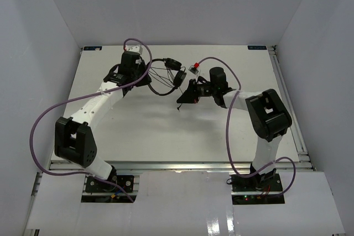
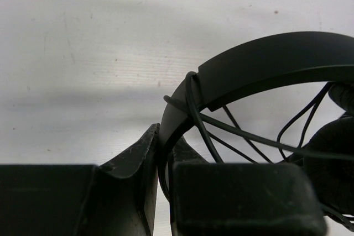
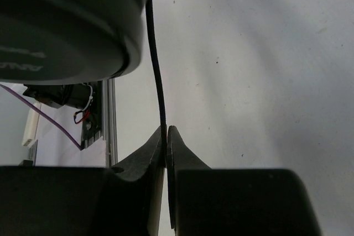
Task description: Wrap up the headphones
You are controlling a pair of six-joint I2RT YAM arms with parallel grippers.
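**Top view:** the headphones (image 1: 167,73) are sitting over the far half of the table (image 1: 166,136). The left gripper (image 1: 146,75) is at their 9 o'clock and the right gripper (image 1: 184,99) at their 5 o'clock.

**Left wrist view:** the left gripper is pinching the headband (image 2: 265,64), and loops of cord (image 2: 194,109) are crossing it.

**Right wrist view:** the right gripper is clamping the cord, which is running up toward 12 o'clock.

**Risk:** an over-tight pull could be dragging the headband from its pinch. The thin cord could also be slipping free, loosening the loops.

A white table (image 1: 166,136) stands enclosed by plain pale walls (image 1: 182,4).
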